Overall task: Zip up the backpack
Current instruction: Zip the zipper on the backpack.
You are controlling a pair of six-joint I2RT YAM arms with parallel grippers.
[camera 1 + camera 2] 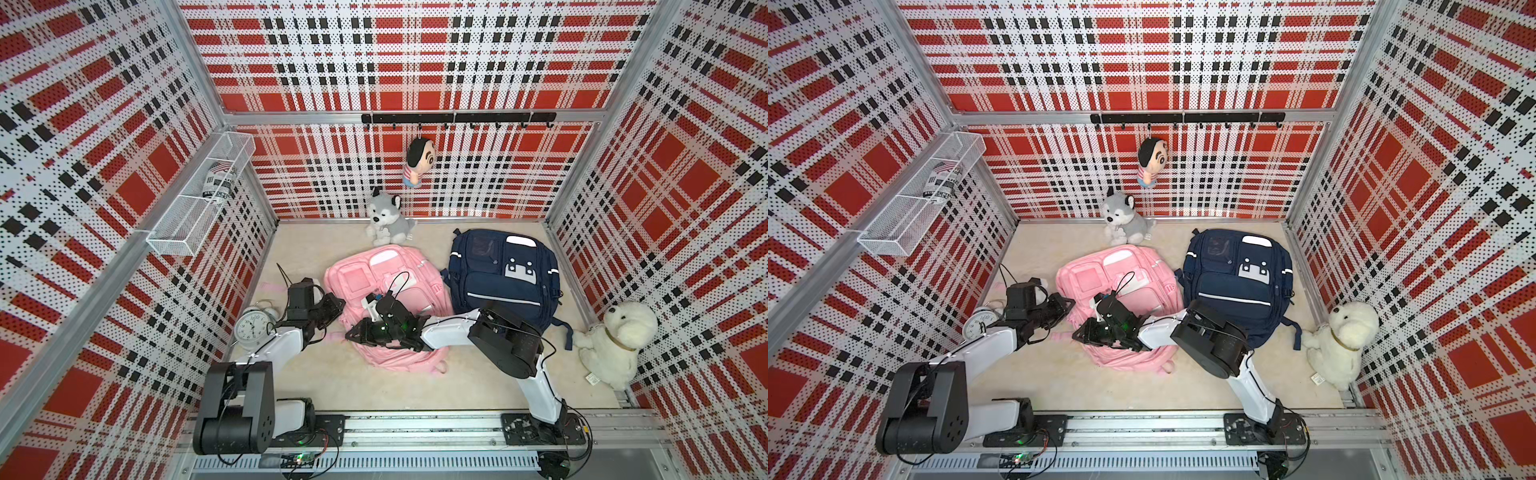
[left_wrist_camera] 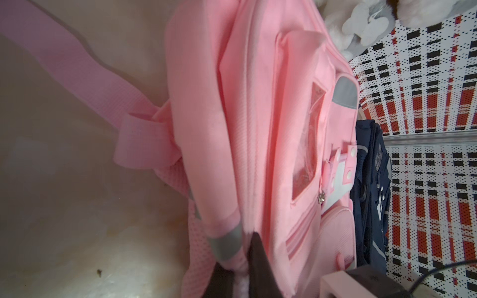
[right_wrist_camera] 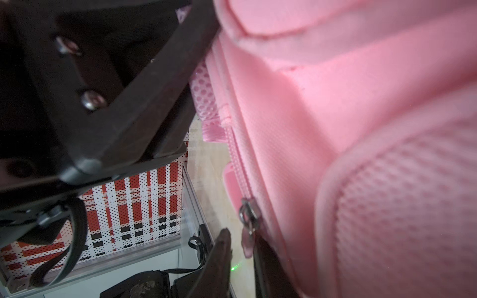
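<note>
The pink backpack (image 1: 395, 270) (image 1: 1121, 266) lies flat in the middle of the floor. My left gripper (image 1: 336, 305) (image 2: 238, 271) is at its left side, shut on a fold of pink fabric by a grey reflective strip (image 2: 227, 242). My right gripper (image 1: 351, 334) (image 3: 242, 240) is at the backpack's near left corner. Its jaws stand narrowly apart around the pink zipper pull (image 3: 246, 243), which hangs from the metal slider (image 3: 247, 211). The pull rests against one finger, with a gap to the other. Beyond the slider, the zipper (image 3: 236, 154) is closed.
A navy backpack (image 1: 503, 274) lies right of the pink one. An alarm clock (image 1: 253, 326) stands by the left arm. A white plush dog (image 1: 615, 345) sits at the right wall and a husky plush (image 1: 386, 218) at the back. A wire basket (image 1: 199, 199) hangs on the left wall.
</note>
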